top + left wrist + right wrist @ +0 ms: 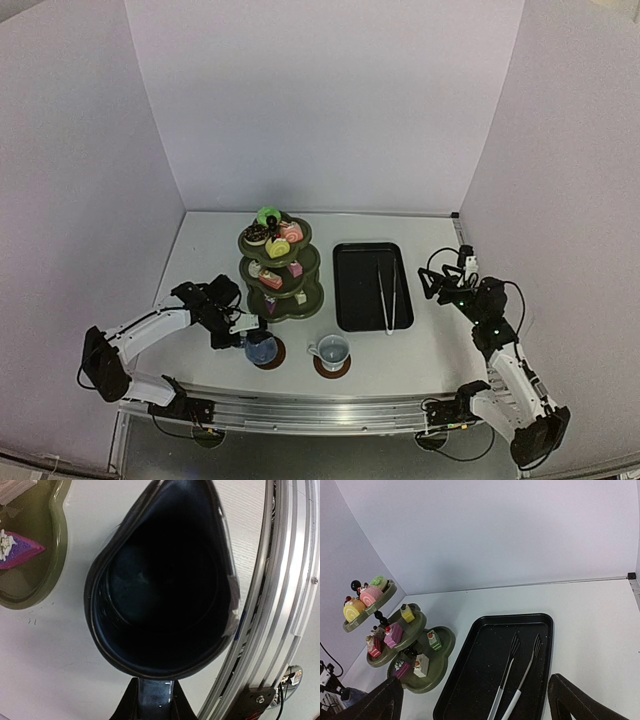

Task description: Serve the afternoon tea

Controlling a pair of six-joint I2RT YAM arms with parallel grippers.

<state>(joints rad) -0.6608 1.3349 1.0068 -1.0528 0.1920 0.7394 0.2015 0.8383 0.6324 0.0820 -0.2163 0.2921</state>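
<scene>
Serving looks near done | cakes (pixel 278 247) on stand (pixel 314 301) | white cup (pixel 332 350) on saucer (pixel 322 371) | left hand (pixel 242 339) at dark-blue cup (pixel 261 348), grip unclear | right hand (pixel 433 280) open, empty

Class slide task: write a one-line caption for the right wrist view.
Three-tier green stand loaded with small cakes beside a black tray holding metal tongs, open end effector framing the shot.

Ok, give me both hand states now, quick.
Left hand: closed on the dark-blue cup.
Right hand: open, holding nothing.

Tongs (pixel 515 697) in black tray (pixel 472 680) beside stand (pixel 445 652)
</scene>
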